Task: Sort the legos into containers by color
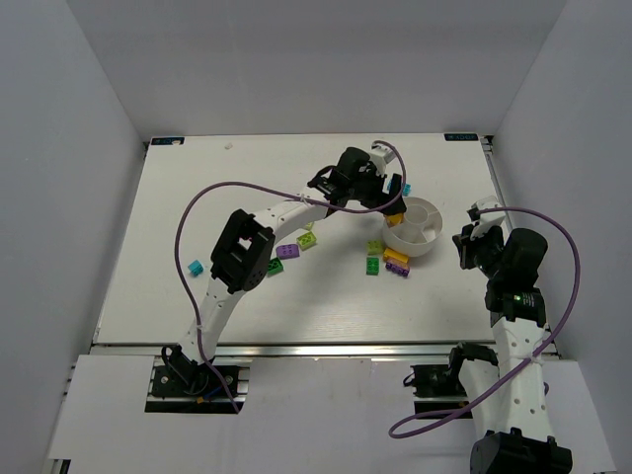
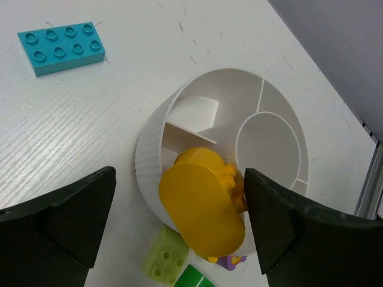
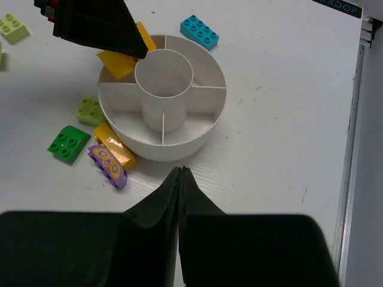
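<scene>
The white bowl [image 2: 152, 149] [image 1: 415, 225] [image 3: 179, 146] is split into wedge containers around a round centre. An orange brick [image 2: 200, 203] [image 3: 118, 63] lies tilted in one wedge, over the rim. My left gripper [image 2: 179, 200] [image 1: 395, 193] hangs open around it. The brick leans against one finger [image 2: 275, 221], and the other stands well apart. My right gripper [image 3: 181, 170] [image 1: 470, 242] is shut and empty, just off the bowl's other side. Lime [image 3: 90, 110], green [image 3: 69, 143], orange [image 3: 115, 145] and purple [image 3: 108, 164] bricks lie beside the bowl, and a cyan one [image 3: 199, 31] [image 2: 61, 48] lies beyond it.
More legos are scattered left of the bowl: purple [image 1: 287, 252], lime [image 1: 308, 240], green [image 1: 274, 267] and a lone cyan brick [image 1: 196, 268] near the left arm. White walls enclose the table. Its right edge [image 3: 359, 119] runs close to the bowl.
</scene>
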Tool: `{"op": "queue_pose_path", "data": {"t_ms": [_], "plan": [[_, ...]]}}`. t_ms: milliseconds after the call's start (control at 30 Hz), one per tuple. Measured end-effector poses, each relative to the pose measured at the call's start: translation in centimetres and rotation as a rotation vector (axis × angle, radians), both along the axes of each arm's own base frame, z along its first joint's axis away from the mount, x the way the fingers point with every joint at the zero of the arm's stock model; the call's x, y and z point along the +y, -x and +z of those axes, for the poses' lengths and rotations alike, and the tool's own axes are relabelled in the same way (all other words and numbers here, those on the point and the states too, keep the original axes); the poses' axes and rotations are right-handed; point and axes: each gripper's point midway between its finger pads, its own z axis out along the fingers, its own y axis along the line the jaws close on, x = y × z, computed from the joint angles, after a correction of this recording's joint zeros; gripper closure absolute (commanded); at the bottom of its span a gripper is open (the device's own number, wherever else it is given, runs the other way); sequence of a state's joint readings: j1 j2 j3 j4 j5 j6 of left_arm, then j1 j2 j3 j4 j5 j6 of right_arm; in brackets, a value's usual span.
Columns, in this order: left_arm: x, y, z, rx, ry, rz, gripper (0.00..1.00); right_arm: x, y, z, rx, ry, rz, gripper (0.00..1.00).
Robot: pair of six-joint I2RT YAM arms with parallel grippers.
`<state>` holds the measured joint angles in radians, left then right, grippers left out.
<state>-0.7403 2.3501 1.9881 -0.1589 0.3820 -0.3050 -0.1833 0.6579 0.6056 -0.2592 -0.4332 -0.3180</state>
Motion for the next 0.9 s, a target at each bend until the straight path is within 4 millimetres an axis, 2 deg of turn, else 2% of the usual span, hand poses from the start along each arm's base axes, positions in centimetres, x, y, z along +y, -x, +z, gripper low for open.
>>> {"op": "queue_pose_path", "data": {"t_ms": [300,467,900], "plan": [[-0.2,-0.1,0.3,-0.009,0.007,-0.001,0.21,0.0,0.0,0.0,0.000,0.000,0.000,1.00],[-0.3,0.0,0.4,-0.009,0.012,-0.002,0.25,0.0,0.0,0.0,0.000,0.000,0.000,1.00],[-0.4,0.6,1.0,-0.037,0.076,-0.013,0.44,0.0,0.0,0.0,0.000,0.000,-0.001,1.00]]}}
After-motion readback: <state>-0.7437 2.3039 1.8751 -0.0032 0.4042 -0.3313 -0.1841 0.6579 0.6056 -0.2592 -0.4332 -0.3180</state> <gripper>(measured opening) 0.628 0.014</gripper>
